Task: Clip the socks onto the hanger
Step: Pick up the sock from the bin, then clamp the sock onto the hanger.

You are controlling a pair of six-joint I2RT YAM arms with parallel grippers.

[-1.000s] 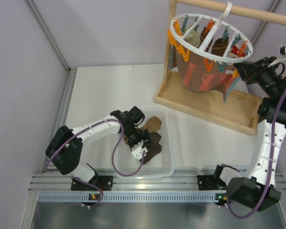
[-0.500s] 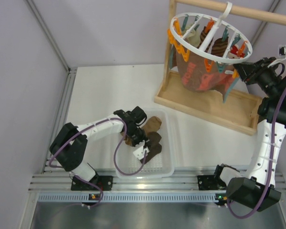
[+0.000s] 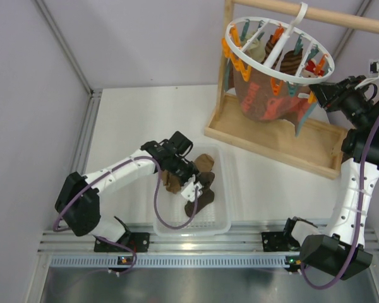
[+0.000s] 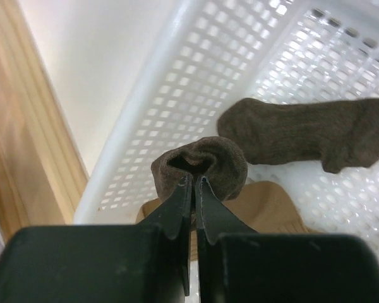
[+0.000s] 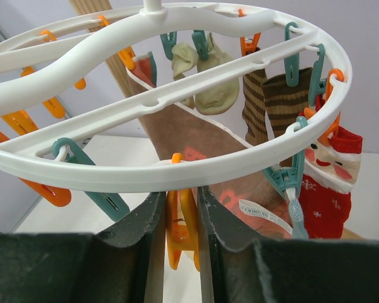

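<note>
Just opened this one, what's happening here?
The left tool is shut on a dark brown sock inside the white basket, where a second dark sock and a tan sock lie. The right tool squeezes an orange peg on the rim of the hanger. The pinched sock is not yet at the hanger.

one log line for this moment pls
left gripper: shut on dark sock, in basket | right gripper: shut on orange peg under hanger | sock not yet clipped
</note>
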